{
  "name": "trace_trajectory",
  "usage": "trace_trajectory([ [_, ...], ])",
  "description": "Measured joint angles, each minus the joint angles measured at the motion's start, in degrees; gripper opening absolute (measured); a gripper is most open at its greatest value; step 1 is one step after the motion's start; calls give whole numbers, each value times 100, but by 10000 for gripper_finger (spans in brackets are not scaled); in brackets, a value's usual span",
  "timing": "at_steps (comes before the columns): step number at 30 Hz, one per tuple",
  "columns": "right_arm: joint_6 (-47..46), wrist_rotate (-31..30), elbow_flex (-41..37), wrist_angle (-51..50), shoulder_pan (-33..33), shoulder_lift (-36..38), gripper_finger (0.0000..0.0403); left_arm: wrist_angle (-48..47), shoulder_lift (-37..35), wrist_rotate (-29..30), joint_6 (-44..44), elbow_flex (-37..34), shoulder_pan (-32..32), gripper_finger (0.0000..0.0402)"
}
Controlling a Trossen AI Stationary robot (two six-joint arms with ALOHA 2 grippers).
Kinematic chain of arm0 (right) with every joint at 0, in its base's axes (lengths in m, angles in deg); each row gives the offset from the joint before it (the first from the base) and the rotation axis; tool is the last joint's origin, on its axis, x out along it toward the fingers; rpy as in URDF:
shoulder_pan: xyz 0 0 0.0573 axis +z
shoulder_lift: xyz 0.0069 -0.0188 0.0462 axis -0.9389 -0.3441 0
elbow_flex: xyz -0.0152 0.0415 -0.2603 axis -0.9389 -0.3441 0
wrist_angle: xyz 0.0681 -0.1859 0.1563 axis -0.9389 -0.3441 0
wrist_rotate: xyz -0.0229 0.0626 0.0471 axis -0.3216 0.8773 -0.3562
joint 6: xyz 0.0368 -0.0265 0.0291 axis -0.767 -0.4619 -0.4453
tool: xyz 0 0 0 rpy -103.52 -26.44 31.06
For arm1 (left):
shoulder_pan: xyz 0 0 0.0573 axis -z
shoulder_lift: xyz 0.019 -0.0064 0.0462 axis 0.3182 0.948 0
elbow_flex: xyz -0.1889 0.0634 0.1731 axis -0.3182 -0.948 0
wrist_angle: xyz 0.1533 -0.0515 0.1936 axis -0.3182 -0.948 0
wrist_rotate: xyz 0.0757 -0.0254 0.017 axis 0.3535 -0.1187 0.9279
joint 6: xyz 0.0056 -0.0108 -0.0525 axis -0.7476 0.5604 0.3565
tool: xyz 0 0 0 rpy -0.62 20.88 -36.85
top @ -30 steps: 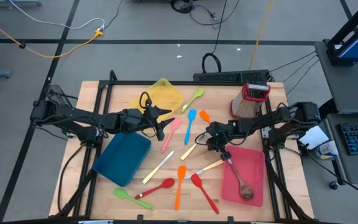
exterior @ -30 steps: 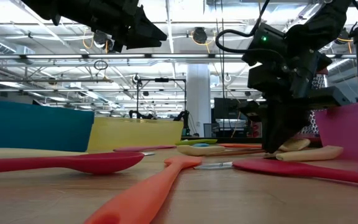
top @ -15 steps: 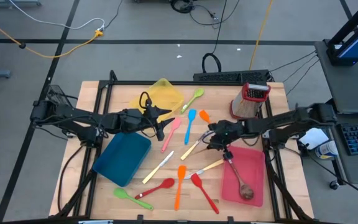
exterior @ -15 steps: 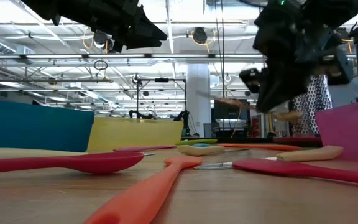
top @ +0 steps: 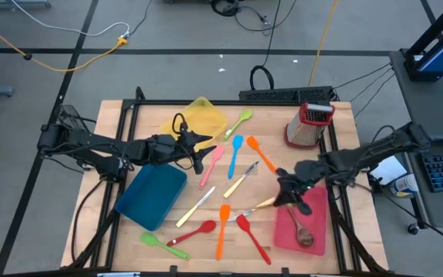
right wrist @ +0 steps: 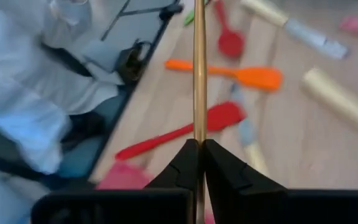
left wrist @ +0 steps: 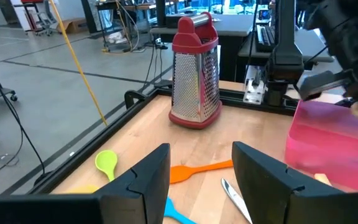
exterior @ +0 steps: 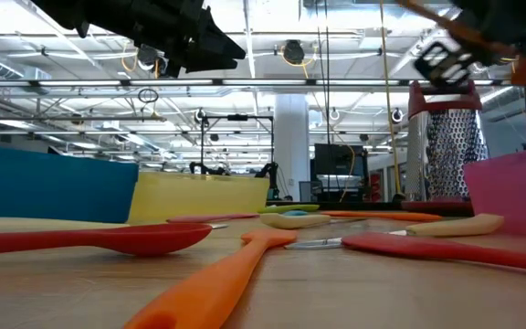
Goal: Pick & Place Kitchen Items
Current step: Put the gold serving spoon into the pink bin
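Note:
Coloured spatulas and spoons and cream-handled knives lie scattered on the wooden table's middle, among them an orange spatula (top: 260,154) and a knife (top: 241,181). A wooden spoon (top: 302,231) lies in the pink tray (top: 318,238). My right gripper (top: 284,188) hangs above the pink tray's far left corner, shut on a slim gold-coloured utensil (right wrist: 199,74), of which only the thin handle shows. My left gripper (left wrist: 197,180) hovers open and empty above the table beside the yellow tray (top: 202,115). My right gripper pinches the thin gold-coloured handle (right wrist: 199,124) between its two fingertips (right wrist: 182,162). The handle runs on forward along the line of the fingers. The utensil is lifted clear of the table; in the low view it shows as a slanting bar (exterior: 446,26) high up.
A red-topped box grater (top: 310,123) stands at the far right. A blue tray (top: 152,196) lies at the left. Red spatulas (top: 252,238), an orange one (top: 223,227) and a green spoon (top: 164,245) lie near the front edge.
My right gripper has risen from the table's middle and gone toward the right edge, rolling as it went, and now hangs over the pink tray's corner. The slim utensil has come up with it, lifted clear. The orange spatula it covered now shows.

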Motion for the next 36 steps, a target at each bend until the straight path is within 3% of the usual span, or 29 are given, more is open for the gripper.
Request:
trace_trajectory([
  [10,-3400,-1825,0,-1920,1297,740,8,5,0,0,63,0,0,177],
  [16,-4916,-2280,0,-2449,1751,738,8,1,-2,-2,63,0,2,177],
  [24,-6200,-2925,0,-2507,2382,737,8,19,-2,0,-510,0,2,177],
  [36,-9174,-2950,2,-2747,3680,438,8,56,-2,0,-1433,0,-12,177],
])
